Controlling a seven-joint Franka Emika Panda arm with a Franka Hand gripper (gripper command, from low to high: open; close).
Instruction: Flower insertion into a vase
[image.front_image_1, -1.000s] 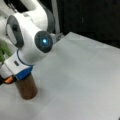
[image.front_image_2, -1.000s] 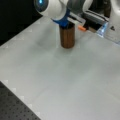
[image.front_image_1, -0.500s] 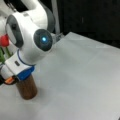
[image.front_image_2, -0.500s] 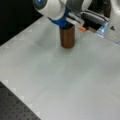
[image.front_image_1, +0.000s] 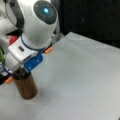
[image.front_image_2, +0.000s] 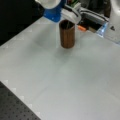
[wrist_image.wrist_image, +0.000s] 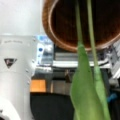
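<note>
Flower stems, thin and green with a long leaf (wrist_image.wrist_image: 82, 85), hang close under the wrist camera and run down into the plain reddish-brown cylindrical vase (image.front_image_2: 67, 35), which stands upright near the grey tabletop's (image.front_image_2: 62, 82) far edge in a front view. Directly above its mouth hovers the white-and-blue gripper (image.front_image_1: 23, 66); whether its jaws clamp the stems I cannot tell. Open tabletop spreads wide on the near side.

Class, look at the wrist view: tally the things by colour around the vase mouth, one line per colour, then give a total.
Reddish-brown: 1, the vase.
Green: 3, two stems running into the vase, one leaf.
Total: 4.
</note>
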